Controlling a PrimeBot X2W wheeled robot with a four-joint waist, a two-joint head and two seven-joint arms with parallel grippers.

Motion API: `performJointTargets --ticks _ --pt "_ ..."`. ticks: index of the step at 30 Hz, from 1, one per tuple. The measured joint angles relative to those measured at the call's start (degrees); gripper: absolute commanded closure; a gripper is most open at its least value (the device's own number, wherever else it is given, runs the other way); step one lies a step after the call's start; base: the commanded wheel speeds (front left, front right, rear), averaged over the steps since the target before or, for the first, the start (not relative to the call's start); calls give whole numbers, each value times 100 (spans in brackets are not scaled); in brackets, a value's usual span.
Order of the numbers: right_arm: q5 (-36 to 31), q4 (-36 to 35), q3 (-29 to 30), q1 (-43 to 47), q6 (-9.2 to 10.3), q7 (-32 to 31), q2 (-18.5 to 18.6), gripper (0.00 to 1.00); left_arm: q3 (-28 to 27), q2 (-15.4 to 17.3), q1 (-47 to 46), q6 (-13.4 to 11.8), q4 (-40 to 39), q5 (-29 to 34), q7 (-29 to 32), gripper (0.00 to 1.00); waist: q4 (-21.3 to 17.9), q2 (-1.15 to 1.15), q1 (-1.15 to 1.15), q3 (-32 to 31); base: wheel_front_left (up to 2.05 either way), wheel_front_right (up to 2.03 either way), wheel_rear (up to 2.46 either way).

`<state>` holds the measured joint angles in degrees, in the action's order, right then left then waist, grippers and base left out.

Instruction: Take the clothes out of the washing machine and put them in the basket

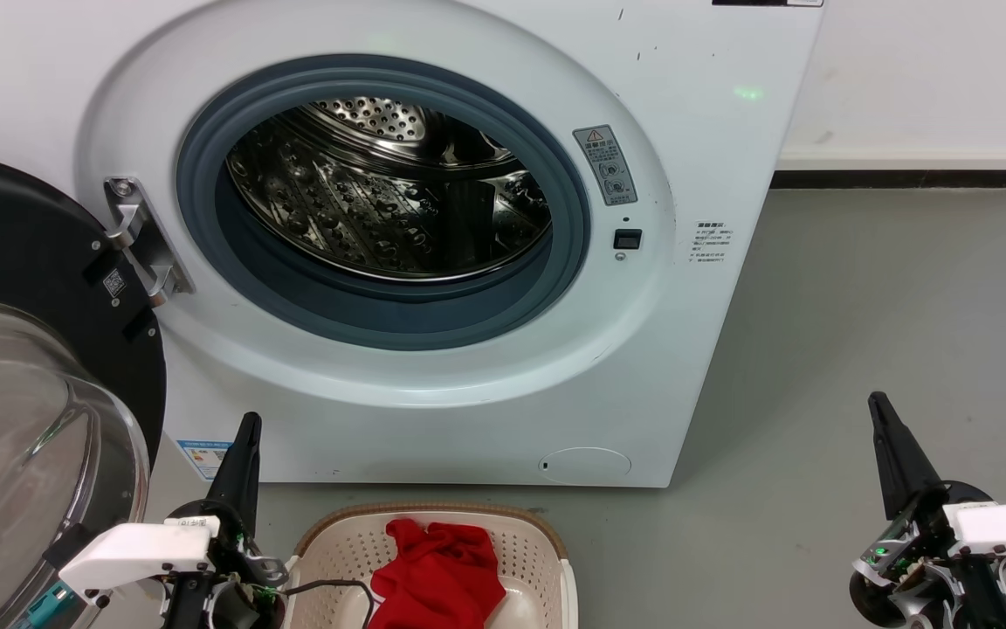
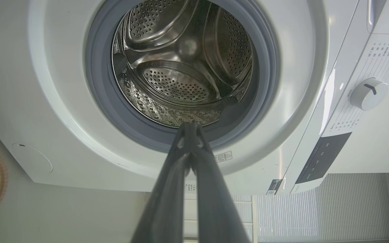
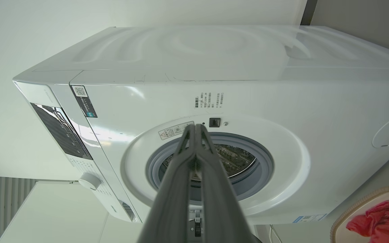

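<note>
Clothes (image 1: 437, 568) sit in basket (image 1: 433, 509) between left pincer (image 1: 250, 423) and right pincer (image 1: 877, 402) — both closed

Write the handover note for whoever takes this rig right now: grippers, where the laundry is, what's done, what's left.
Left gripper: shut, holding nothing, low beside the basket.
Right gripper: shut, holding nothing, low on the right, clear of the machine.
Red garment: lying in the basket, which stands in front of the washing machine.
Door: swung open to the left.
Drum: no clothes in the parts the head and left wrist views show.
Done: the garment is out and in the basket.
Left: probably nothing; check the drum's lower front behind the rubber ring before stopping.
</note>
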<state>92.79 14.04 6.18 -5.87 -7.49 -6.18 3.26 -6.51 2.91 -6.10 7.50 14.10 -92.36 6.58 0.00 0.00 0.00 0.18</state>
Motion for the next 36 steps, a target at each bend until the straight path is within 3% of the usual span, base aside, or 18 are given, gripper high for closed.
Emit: performJointTargets --ticks 36 --pt "-8 1 19 -1 0 -16 -11 100 0 0 0 -1 -1 0 0 100 0 0 0 0 0 0 0"
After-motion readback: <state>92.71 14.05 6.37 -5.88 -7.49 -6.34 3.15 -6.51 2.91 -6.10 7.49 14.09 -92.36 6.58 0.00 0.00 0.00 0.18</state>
